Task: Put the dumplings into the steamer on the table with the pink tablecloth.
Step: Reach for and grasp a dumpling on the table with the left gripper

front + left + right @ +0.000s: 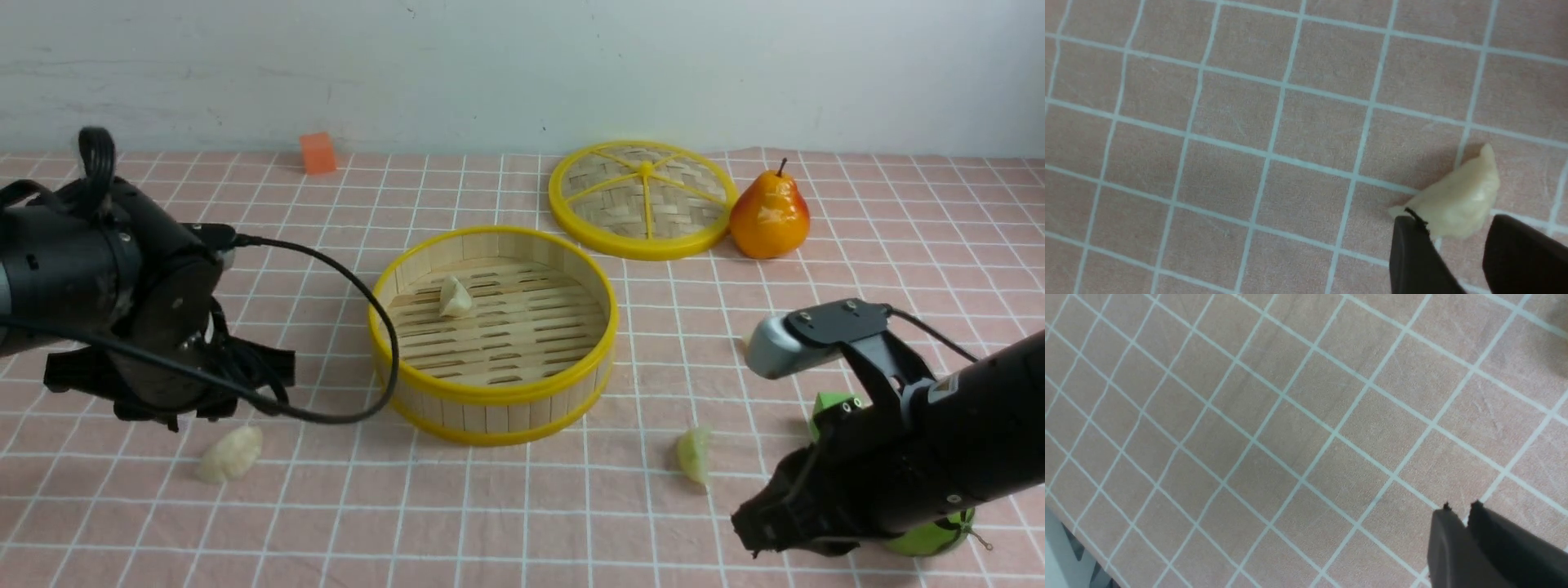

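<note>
A cream dumpling (455,296) is shown inside the steamer (490,404). A second dumpling (1457,200), on the pink tablecloth (653,343) to the steamer's near left, is below the parted left end effector (1451,220). A green dumpling (695,455) lies to the near right. The right end effector (1459,506) is closed and empty.

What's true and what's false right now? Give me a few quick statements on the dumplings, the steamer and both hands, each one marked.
1. A cream dumpling lies inside the steamer. True.
2. The lid covers the steamer. False: it lies flat on the tablecloth beside the pear.
3. The left hand is open above a second cream dumpling lying on the tablecloth. True.
4. The right hand holds a dumpling. False: its fingers are nearly together with nothing between them.
5. The green dumpling is in the steamer. False: it lies on the tablecloth outside it.
</note>
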`<action>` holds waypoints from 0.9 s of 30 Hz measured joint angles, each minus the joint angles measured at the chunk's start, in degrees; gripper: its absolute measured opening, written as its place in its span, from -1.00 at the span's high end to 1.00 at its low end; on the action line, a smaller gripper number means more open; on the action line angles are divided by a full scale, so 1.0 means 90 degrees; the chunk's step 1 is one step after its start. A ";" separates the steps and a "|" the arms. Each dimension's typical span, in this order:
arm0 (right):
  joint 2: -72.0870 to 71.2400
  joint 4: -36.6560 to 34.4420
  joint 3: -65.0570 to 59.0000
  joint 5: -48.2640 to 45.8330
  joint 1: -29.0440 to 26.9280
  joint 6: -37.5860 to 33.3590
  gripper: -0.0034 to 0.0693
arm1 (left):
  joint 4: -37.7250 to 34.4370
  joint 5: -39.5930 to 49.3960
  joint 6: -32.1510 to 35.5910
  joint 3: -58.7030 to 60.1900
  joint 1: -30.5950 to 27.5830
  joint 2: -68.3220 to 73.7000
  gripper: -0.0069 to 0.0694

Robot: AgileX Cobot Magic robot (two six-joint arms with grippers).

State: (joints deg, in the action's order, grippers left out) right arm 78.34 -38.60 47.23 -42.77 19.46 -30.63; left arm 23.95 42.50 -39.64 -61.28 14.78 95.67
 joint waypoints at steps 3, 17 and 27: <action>0.0000 -0.0110 0.0000 0.0000 0.0000 -0.0030 0.70 | -0.0570 0.0059 0.0885 -0.0131 -0.0144 0.0122 0.17; 0.0000 -0.0425 0.0000 -0.0028 0.0000 -0.0079 0.67 | -0.0593 -0.0394 0.1755 -0.0215 -0.0151 0.0887 0.16; 0.0000 -0.0740 0.0000 -0.0056 0.0000 -0.0211 0.67 | -0.0550 -0.0418 0.1291 -0.0294 -0.0151 0.1065 0.23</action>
State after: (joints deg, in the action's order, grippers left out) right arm 78.34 -45.26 47.23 -43.28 19.46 -32.53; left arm 19.00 38.74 -28.02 -63.93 13.42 105.25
